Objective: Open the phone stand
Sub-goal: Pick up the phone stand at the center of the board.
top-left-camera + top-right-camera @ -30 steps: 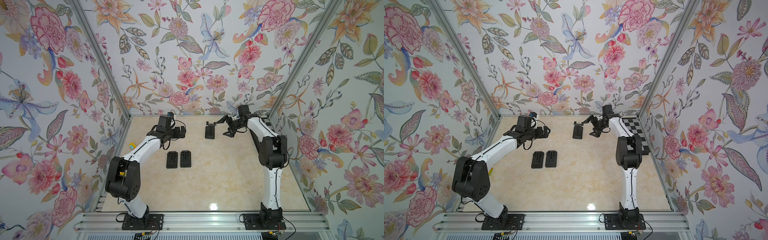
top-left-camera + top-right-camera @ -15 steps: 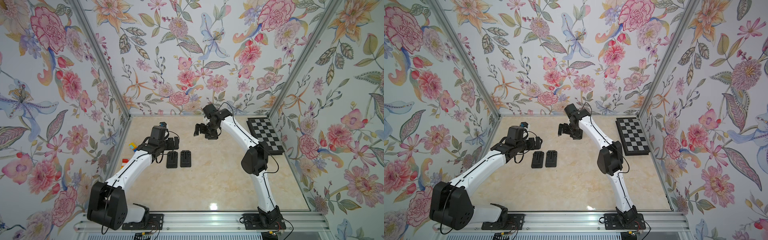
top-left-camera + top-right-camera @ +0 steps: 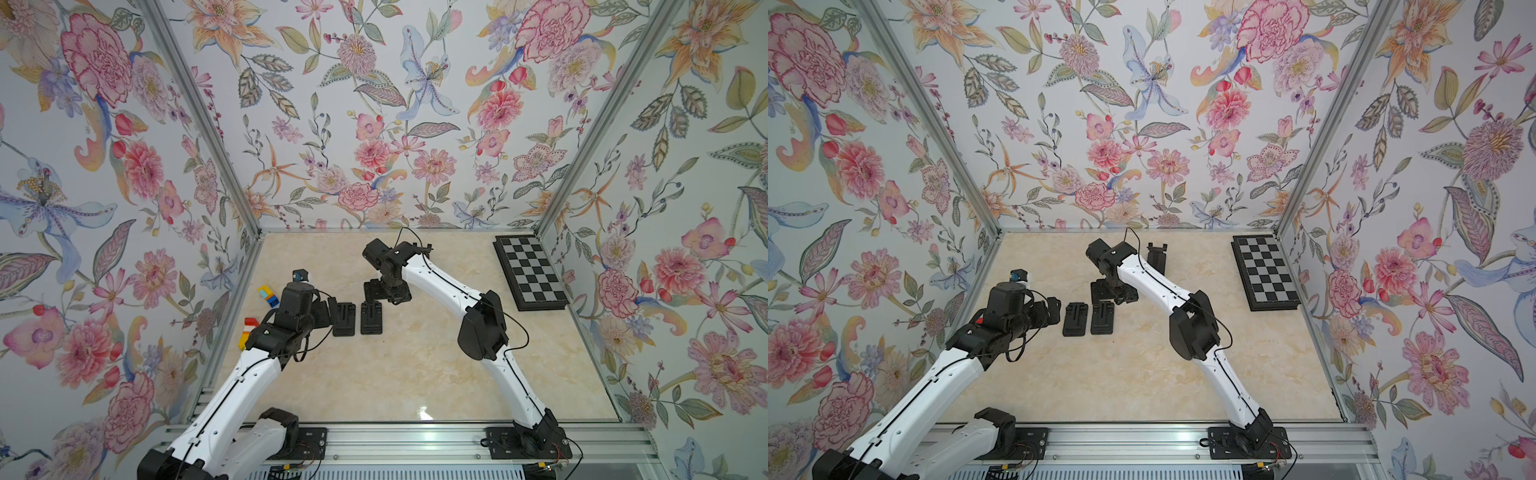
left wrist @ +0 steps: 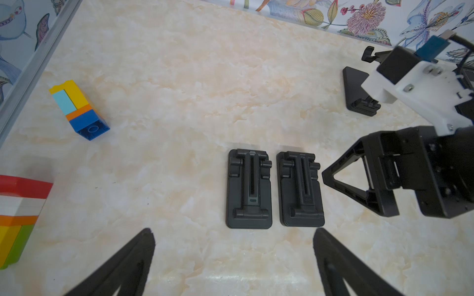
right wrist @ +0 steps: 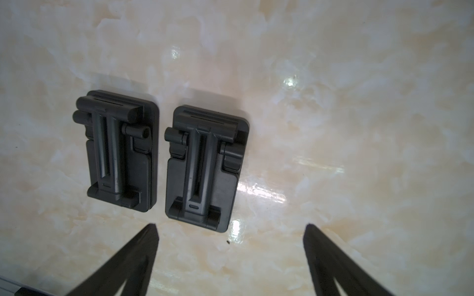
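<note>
Right end effector (image 5: pixel 230 228) hangs empty, jaws spread wide, tips aimed down at the surface (image 3: pixel 415 365). Reading 12 o'clock as the back wall in a top view, the right-hand stand (image 3: pixel 371 318) lies just off it toward 7 o'clock. It is folded flat, with its long axis running 12 to 6; how high the tips ride above it is hard to judge. Just beside it at 9 o'clock, across a thin gap, lies the left-hand stand (image 3: pixel 344 319) on the same heading. The left end effector (image 4: pixel 233 229), equally wide and empty, sits at that one's 9 o'clock, so each arm has its own nearest stand. Both are matte black moulded plastic, rounded rectangles with a slotted central arm between hinge barrels. The glossy cream marble-look surface will likely let them slide when pried. Farther out are a raised stand (image 3: pixel 1156 259) at 1, a chessboard (image 3: pixel 530 272) at 2 and toy blocks (image 4: pixel 79 110) at 9.
</note>
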### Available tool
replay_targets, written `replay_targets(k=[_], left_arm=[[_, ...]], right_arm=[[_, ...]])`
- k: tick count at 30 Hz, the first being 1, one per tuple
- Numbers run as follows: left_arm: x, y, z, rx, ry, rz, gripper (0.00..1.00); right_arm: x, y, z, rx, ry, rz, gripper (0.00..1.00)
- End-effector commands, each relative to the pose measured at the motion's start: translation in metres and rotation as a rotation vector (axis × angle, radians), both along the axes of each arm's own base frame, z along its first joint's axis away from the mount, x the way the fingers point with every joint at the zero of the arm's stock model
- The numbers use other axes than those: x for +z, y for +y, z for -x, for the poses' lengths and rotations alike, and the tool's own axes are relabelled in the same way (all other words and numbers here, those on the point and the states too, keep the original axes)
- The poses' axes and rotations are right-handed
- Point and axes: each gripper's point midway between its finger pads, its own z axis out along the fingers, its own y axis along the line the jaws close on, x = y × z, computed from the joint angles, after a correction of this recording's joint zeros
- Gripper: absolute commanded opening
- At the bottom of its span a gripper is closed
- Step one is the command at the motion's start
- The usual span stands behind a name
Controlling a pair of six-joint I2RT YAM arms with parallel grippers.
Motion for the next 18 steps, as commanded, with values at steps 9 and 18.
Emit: replay_targets(k=[9, 18], left_arm=[[-0.011, 0.015, 0.032, 0.038, 0.029, -0.015, 0.98], [-0.015, 0.015, 0.037, 0.031, 0.040, -0.014, 0.98]], right_arm=[[-0.027, 0.005, 0.013, 0.070, -0.035, 0.125, 0.59], [-0.043, 0.018, 0.021, 0.104, -0.044, 0.137, 0.56]])
